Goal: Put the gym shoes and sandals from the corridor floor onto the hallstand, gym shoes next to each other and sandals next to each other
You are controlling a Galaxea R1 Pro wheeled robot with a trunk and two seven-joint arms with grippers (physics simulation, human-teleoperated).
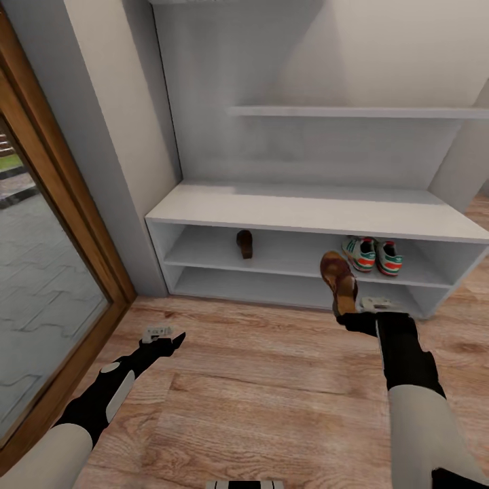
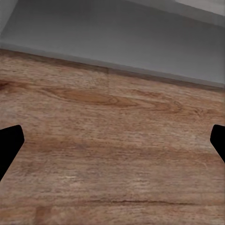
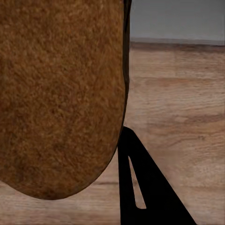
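Observation:
The white hallstand (image 1: pixel 312 210) stands against the wall ahead. On its upper open shelf, two gym shoes (image 1: pixel 358 252) (image 1: pixel 388 258) sit side by side at the right, heels outward. One brown sandal (image 1: pixel 244 243) rests on the same shelf at the left. My right gripper (image 1: pixel 350 314) is shut on the second sandal (image 1: pixel 338 278), holding it tilted in front of the rack's lower right part. In the right wrist view this sandal (image 3: pixel 61 93) sits close to the camera, beside one dark finger (image 3: pixel 140 187). My left gripper (image 1: pixel 163 337) hangs open over the floor (image 2: pixel 112 117), with nothing in it.
A wood-framed glass door (image 1: pixel 41 258) runs along the left, and a grey wall corner (image 1: pixel 136 170) stands beside the rack. A wall shelf (image 1: pixel 353 112) hangs above the rack top. Wood-plank floor (image 1: pixel 258 394) stretches between me and the rack.

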